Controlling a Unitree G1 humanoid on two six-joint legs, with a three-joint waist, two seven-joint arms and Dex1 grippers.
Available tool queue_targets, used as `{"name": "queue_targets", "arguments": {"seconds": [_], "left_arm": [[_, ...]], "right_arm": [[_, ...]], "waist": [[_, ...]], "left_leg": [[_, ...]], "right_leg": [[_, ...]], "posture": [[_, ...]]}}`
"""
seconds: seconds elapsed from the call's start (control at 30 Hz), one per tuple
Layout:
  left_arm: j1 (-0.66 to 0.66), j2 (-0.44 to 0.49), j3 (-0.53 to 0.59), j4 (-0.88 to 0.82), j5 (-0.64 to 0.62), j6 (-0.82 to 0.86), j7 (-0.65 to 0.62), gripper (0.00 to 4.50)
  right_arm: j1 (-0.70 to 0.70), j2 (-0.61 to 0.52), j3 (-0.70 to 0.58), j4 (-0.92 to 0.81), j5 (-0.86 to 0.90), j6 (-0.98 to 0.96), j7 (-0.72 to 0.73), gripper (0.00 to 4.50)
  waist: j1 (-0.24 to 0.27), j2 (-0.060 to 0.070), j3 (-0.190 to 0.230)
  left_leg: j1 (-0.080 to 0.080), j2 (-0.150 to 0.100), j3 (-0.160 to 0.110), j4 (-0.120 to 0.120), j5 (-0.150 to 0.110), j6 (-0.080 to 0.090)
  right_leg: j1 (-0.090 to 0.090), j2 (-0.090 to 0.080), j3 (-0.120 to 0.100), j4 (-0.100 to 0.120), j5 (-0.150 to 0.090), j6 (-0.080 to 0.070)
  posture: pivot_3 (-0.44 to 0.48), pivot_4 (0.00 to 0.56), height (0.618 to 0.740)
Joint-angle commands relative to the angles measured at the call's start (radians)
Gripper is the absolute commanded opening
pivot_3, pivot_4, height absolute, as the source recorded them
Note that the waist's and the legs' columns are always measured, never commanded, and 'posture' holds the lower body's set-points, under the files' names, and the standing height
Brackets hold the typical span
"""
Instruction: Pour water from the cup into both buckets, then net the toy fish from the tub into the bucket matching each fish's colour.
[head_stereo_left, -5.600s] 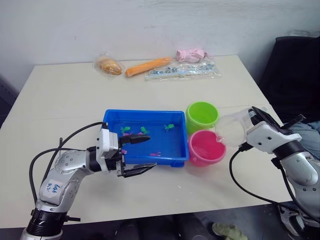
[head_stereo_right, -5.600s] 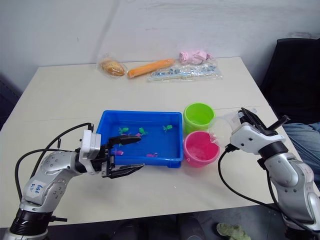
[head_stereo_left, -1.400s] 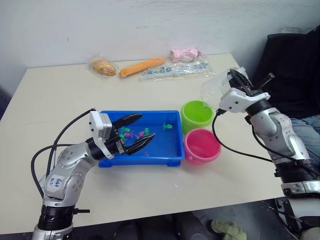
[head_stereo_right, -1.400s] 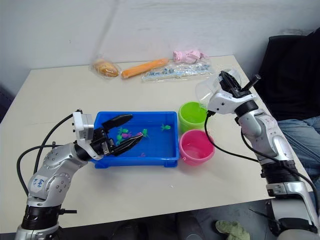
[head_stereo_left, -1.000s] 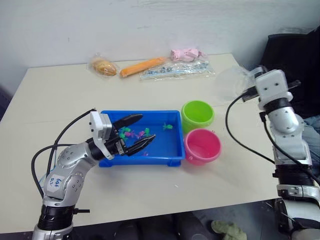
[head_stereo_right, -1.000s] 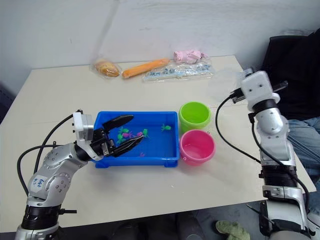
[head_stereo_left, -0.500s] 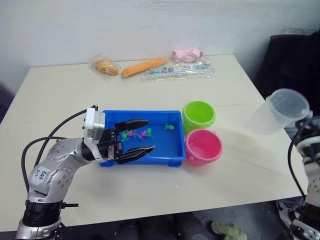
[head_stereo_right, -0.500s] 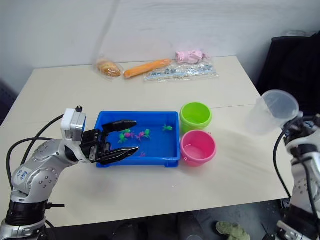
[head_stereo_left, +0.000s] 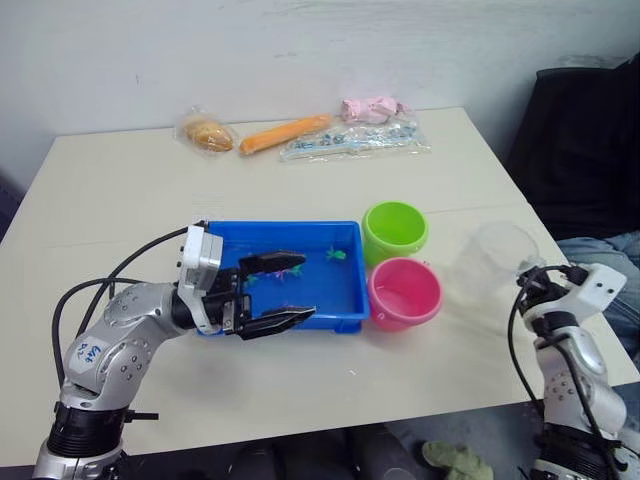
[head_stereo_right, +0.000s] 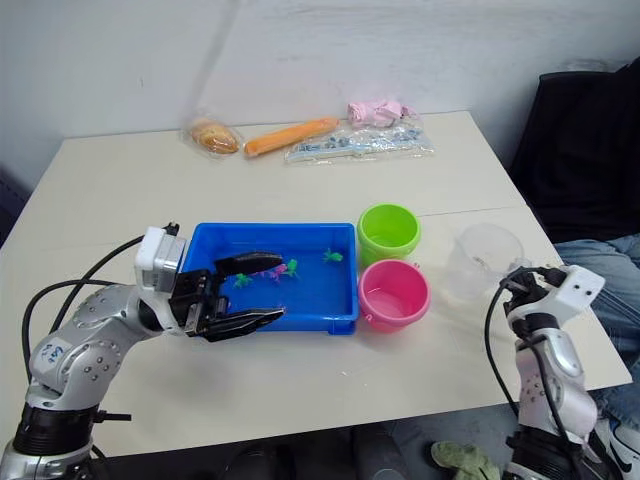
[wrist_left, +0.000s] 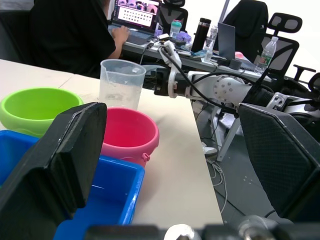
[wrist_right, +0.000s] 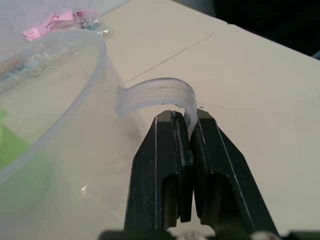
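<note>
Half a second before, the cup (head_stereo_right: 482, 262) had been held high and tilted off the table's right edge; now it stood upright on the table (head_stereo_right: 300, 190), to the right of the two buckets and apart from them. The right gripper (wrist_right: 181, 131) was still clamped on its handle, fingers pressed together on the thin curved strip. The left gripper (head_stereo_left: 274, 292) had stayed wide open, holding nothing, one finger over the tub (head_stereo_left: 350, 295) and the other at its front rim.

The right wrist view showed what the head views could not: the handle pinched flat between the two black fingers (wrist_right: 160, 165), and the cup's clear wall and rim beside them. The left wrist view looked across the table, with the cup standing behind the pink bucket (wrist_left: 127, 132), the right arm reaching to it, and a person at a laptop beyond.

The cup was clear and looked nearly empty. The pink bucket and the green bucket (head_stereo_left: 395, 232) stood touching, just right of the tub. Small pink and green fish (head_stereo_left: 337, 254) lay in the tub's water. Bagged items (head_stereo_left: 355, 140) lay along the table's far edge.
</note>
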Motion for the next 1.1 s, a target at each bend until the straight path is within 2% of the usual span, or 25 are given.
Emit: {"name": "queue_targets", "arguments": {"seconds": [0.03, 0.2, 0.3, 0.5, 0.57, 0.67, 0.77, 0.87, 0.93, 1.0, 1.1], "left_arm": [[0.006, 0.014, 0.007, -0.033, 0.005, -0.013, -0.015, 4.50], [0.012, 0.014, 0.006, -0.035, 0.011, -0.016, -0.015, 4.50], [0.014, 0.014, 0.007, -0.034, 0.015, -0.018, -0.015, 4.50], [0.038, 0.023, 0.036, -0.032, 0.021, -0.026, -0.007, 4.50], [0.059, 0.030, 0.049, -0.035, 0.019, -0.025, -0.008, 4.50], [0.084, 0.045, 0.065, -0.031, 0.016, -0.025, -0.013, 4.50], [0.102, 0.060, 0.090, -0.010, 0.023, -0.032, -0.016, 4.50], [0.110, 0.034, 0.154, 0.020, -0.023, -0.005, 0.047, 4.50], [0.134, 0.037, 0.190, 0.030, -0.023, -0.005, 0.060, 4.50], [0.164, 0.037, 0.224, 0.042, 0.044, -0.081, 0.067, 4.50], [0.213, 0.029, 0.312, 0.069, 0.095, -0.151, 0.114, 4.50]], "right_arm": [[0.007, -0.003, 0.013, 0.014, -0.059, -0.086, -0.014, 0.13], [0.019, 0.001, 0.042, 0.038, -0.080, -0.116, 0.001, 0.13], [0.036, 0.010, 0.047, 0.022, -0.067, -0.113, 0.000, 1.05], [0.163, -0.002, -0.011, -0.114, -0.023, -0.056, -0.025, 3.84], [0.218, -0.006, -0.036, -0.176, 0.010, -0.021, -0.029, 4.46], [0.308, -0.013, -0.048, -0.273, 0.061, 0.026, 0.000, 4.46], [0.405, -0.016, -0.064, -0.388, 0.112, -0.030, 0.097, 4.46], [0.476, -0.048, -0.099, -0.512, 0.236, -0.021, 0.186, 4.46], [0.504, -0.118, -0.096, -0.561, 0.241, 0.007, 0.231, 4.46], [0.513, -0.220, -0.076, -0.604, 0.210, 0.014, 0.300, 4.46], [0.473, -0.358, -0.040, -0.648, 0.205, 0.021, 0.388, 4.46]], "waist": [[0.001, 0.000, 0.000], [0.000, 0.000, 0.000], [-0.001, 0.000, 0.000], [0.001, 0.000, 0.000], [0.003, 0.000, 0.000], [0.002, 0.000, 0.000], [0.002, 0.000, 0.000], [0.000, 0.000, 0.000], [0.000, 0.000, 0.000], [-0.001, -0.001, 0.000], [0.001, -0.003, 0.001]], "left_leg": [[0.000, 0.000, 0.000, 0.000, 0.000, 0.000], [0.000, 0.000, 0.000, 0.000, 0.000, 0.000], [0.000, 0.000, 0.000, 0.000, 0.000, 0.000], [0.000, 0.000, -0.001, -0.001, 0.000, -0.001], [0.000, 0.000, -0.001, -0.001, 0.000, -0.001], [0.000, 0.001, -0.002, -0.001, -0.001, -0.001], [0.000, 0.000, -0.003, -0.002, -0.001, -0.001], [0.000, 0.000, -0.005, -0.004, -0.001, -0.001], [0.001, 0.000, -0.009, -0.004, -0.001, -0.001], [0.000, 0.000, -0.009, -0.004, -0.001, 0.000], [0.000, 0.000, -0.010, -0.005, -0.001, 0.000]], "right_leg": [[0.000, 0.000, 0.000, 0.000, 0.000, 0.000], [0.000, 0.000, 0.000, 0.000, 0.000, 0.000], [0.000, 0.000, 0.000, 0.000, 0.000, 0.000], [0.000, 0.000, 0.000, -0.001, 0.000, 0.000], [0.000, 0.000, 0.000, -0.001, 0.000, 0.000], [0.000, 0.000, -0.001, -0.002, 0.000, -0.001], [0.000, 0.000, -0.001, -0.002, 0.000, -0.001], [0.000, 0.000, 0.000, -0.003, 0.000, 0.000], [0.001, 0.000, 0.000, -0.004, 0.000, 0.000], [0.002, 0.000, 0.000, -0.006, 0.000, 0.000], [0.002, 0.000, 0.000, -0.008, 0.000, 0.000]], "posture": [[0.000, 0.150, 0.740], [0.000, 0.150, 0.740], [0.000, 0.150, 0.740], [0.000, 0.150, 0.740], [0.000, 0.150, 0.740], [0.000, 0.150, 0.740], [0.000, 0.150, 0.740], [0.000, 0.150, 0.740], [0.000, 0.150, 0.740], [0.000, 0.150, 0.740], [0.000, 0.150, 0.740]]}}
